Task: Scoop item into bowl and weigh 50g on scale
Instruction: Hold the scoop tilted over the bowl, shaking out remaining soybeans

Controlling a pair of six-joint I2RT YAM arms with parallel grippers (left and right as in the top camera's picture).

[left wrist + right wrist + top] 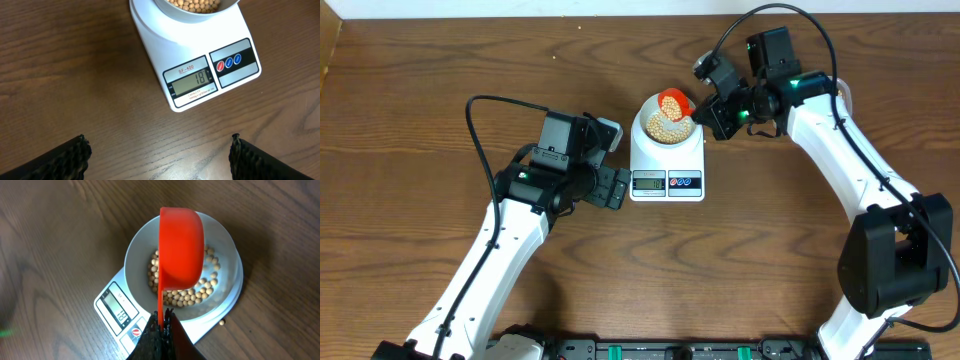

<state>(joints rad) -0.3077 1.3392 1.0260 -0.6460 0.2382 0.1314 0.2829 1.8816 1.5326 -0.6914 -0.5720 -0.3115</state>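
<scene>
Scale [200, 54] reads 18 of 50 g, more beans [192, 296] needed; right end effector [161, 321] clamps scoop [181, 240] over bowl [136, 257], left end effector [159, 140] apart

Beans [192, 296] in bowl [134, 255]; bowl on scale [195, 60]; scoop [181, 250] above

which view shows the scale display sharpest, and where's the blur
Left wrist: the scale display is crisp, reading 18. Right wrist: the scoop is sharp, the display softer, the left frame edge smeared. Overhead: digits small but readable.
</scene>
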